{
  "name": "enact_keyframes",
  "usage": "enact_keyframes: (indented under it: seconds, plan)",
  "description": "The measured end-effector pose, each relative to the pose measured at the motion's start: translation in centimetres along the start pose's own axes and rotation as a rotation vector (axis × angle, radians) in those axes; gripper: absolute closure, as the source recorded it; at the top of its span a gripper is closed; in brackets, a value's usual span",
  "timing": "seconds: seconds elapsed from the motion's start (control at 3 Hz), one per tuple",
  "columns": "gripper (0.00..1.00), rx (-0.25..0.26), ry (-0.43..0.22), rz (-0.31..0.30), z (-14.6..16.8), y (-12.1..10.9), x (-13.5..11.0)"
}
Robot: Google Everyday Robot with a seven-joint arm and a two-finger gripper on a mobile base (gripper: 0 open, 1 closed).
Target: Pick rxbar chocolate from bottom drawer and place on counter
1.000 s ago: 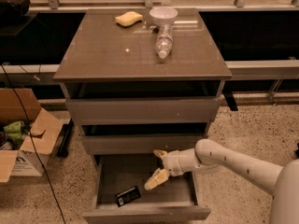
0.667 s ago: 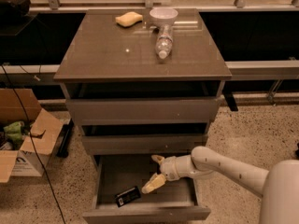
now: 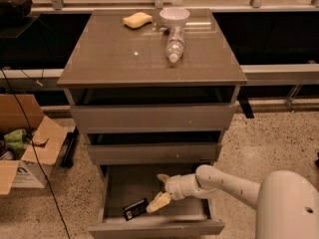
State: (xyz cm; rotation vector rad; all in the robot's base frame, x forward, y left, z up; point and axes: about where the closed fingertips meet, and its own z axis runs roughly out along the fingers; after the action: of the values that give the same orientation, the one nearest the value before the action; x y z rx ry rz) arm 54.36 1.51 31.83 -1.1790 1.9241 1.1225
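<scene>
The bottom drawer (image 3: pixel 114 193) is pulled open under the two upper drawers. The rxbar chocolate (image 3: pixel 134 209), a flat black bar with a white label patch, lies near the drawer's front left. My gripper (image 3: pixel 160 190) is inside the drawer, open, with one cream finger (image 3: pixel 158 202) just right of the bar's end and the other finger further back. It holds nothing. The counter (image 3: pixel 119 59) is the glossy grey-brown cabinet top.
On the counter lie a clear plastic bottle (image 3: pixel 175 45), a white bowl (image 3: pixel 174 16) and a yellow sponge (image 3: pixel 137 20). An open cardboard box (image 3: pixel 22 148) stands on the floor at left, with a black cable (image 3: pixel 30 133) hanging beside it.
My gripper has moved left and lower inside the drawer, so its front finger now sits right beside the bar. The bar has not moved.
</scene>
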Motion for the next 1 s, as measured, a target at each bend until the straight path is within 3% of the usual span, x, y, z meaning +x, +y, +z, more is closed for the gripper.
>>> enact_keyframes:
  seconds: [0.67, 1.0]
  plan:
    - [0.00, 0.033, 0.046, 0.017, 1.2, -0.5, 0.8]
    - [0.00, 0.089, 0.071, -0.005, 2.8, -2.6, 1.8]
